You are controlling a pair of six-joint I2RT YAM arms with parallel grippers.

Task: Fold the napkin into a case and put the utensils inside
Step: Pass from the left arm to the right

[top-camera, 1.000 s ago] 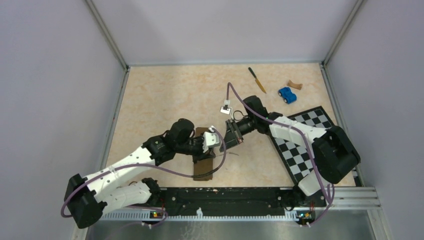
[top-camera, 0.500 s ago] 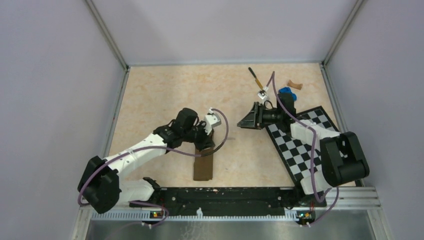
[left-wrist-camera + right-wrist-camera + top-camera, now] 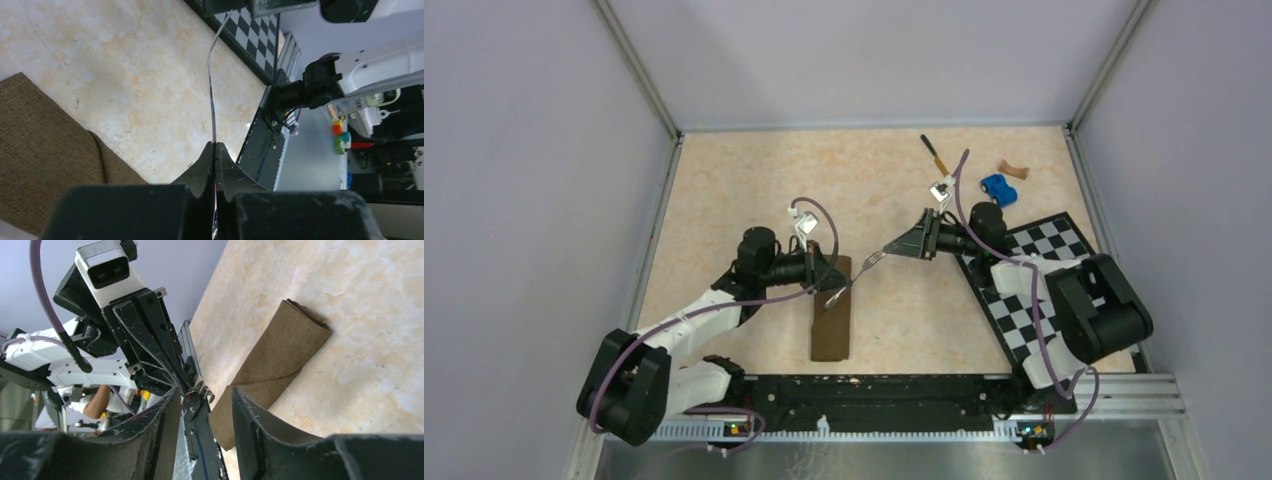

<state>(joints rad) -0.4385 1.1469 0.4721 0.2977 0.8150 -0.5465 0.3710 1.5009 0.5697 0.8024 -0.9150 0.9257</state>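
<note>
Now the left fingers [image 3: 200, 167], having moved toward the table's far side, pinch the fork [image 3: 211, 90] over the case [image 3: 831, 325], while the right fingers [image 3: 150, 440], spread wide, sit at its far end, apparently released, so insertion can follow; the knife [image 3: 937, 155] waits far off on the tabletop [image 3: 754, 190].

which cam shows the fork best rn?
Top external: fork seen full length, held by the left gripper. Left wrist shows it edge-on, a thin line. Right wrist shows at most its tip, end-on.
</note>
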